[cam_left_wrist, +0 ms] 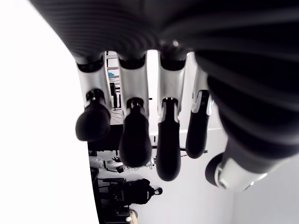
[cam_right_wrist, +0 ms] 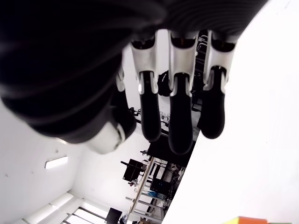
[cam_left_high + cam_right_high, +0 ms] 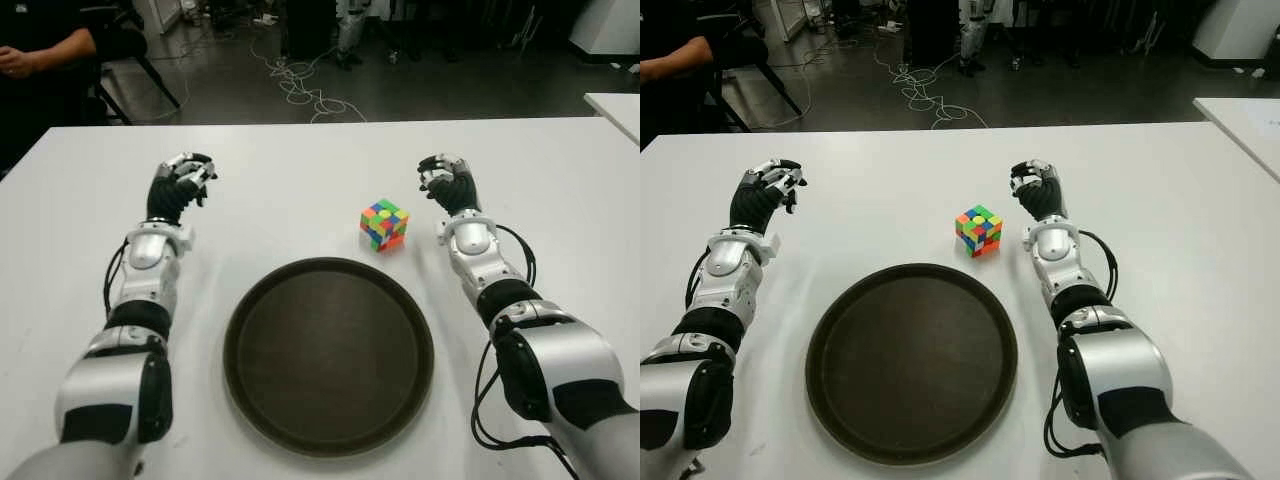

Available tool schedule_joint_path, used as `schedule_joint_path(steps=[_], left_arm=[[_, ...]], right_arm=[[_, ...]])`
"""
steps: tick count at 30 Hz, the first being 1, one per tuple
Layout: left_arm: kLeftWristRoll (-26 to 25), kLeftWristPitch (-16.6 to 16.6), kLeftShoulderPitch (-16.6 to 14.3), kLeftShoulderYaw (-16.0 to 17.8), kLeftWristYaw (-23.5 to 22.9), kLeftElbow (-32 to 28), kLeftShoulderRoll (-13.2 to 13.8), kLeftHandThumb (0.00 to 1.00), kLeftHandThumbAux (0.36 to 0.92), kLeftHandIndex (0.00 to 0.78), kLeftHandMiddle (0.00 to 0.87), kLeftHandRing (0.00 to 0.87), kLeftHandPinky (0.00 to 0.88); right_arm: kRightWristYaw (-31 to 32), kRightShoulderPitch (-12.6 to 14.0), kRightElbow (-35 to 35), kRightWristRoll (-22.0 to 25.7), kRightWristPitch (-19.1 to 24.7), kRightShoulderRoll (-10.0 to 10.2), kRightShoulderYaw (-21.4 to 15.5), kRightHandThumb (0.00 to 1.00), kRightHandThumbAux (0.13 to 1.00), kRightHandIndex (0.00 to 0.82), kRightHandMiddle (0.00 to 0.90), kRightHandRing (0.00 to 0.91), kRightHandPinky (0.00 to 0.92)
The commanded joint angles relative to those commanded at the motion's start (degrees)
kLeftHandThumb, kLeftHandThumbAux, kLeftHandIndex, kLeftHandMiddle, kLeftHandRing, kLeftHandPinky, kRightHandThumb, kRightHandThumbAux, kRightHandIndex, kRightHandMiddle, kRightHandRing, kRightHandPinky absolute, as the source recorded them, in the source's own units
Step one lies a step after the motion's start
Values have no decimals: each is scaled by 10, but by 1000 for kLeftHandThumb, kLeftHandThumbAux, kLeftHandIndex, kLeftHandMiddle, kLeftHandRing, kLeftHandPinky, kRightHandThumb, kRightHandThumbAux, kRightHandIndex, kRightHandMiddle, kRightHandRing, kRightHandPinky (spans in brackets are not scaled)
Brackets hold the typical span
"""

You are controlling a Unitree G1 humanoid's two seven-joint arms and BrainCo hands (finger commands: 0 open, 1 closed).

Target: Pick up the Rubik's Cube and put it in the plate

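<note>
The dark round plate [image 3: 329, 356] lies nearest me on the white table [image 3: 300, 165], the Rubik's Cube [image 3: 384, 224] just beyond its far rim, between my left hand [image 3: 179, 187] and my right hand [image 3: 446, 184], both loosely curled and empty.

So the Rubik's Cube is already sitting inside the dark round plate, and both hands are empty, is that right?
Not quite. The Rubik's Cube is not in the plate; it sits on the white table just beyond the plate's far rim, nearer the right hand. The left eye view shows this. Both hands are indeed empty, the left hand included.
</note>
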Motion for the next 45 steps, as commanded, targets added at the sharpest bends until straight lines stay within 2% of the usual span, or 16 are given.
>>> schedule_joint_path(steps=[12, 18, 22, 29, 30, 32, 35, 40, 45], left_arm=[[1, 0, 0, -1, -1, 1, 0, 838, 668, 411, 564, 707, 745], [3, -2, 0, -2, -2, 1, 1, 837, 668, 411, 557, 702, 742], [3, -2, -1, -2, -2, 3, 1, 837, 668, 412, 556, 701, 741], [3, -3, -2, -2, -2, 4, 1, 837, 667, 412, 561, 713, 752], [3, -3, -2, -2, -2, 4, 1, 837, 667, 412, 561, 714, 752], [4, -3, -2, -2, 0, 4, 1, 837, 668, 412, 561, 714, 753], [5, -2, -1, -2, 2, 4, 2, 837, 668, 411, 559, 711, 751], [4, 0, -1, -1, 2, 5, 2, 836, 668, 409, 554, 702, 748], [3, 3, -1, 0, 2, 5, 3, 836, 669, 408, 554, 701, 745]], right_arm=[[-10, 2, -1, -6, -9, 0, 5, 687, 722, 417, 458, 504, 548], [-37, 11, -3, -45, -53, -10, 38, 691, 721, 418, 461, 495, 526], [-72, 12, -3, -90, -92, -21, 73, 691, 721, 417, 446, 481, 504], [-106, 6, 4, -144, -99, -36, 119, 669, 729, 402, 370, 412, 445], [-107, 5, 4, -148, -98, -37, 123, 583, 710, 365, 358, 400, 435], [-103, 0, 5, -158, -91, -41, 134, 333, 669, 267, 317, 357, 400], [-96, -7, 5, -164, -87, -43, 141, 177, 649, 210, 279, 314, 364], [-84, -20, 1, -160, -85, -38, 140, 53, 645, 172, 219, 250, 305], [-69, -29, -3, -151, -99, -39, 133, 8, 605, 157, 157, 181, 208]])
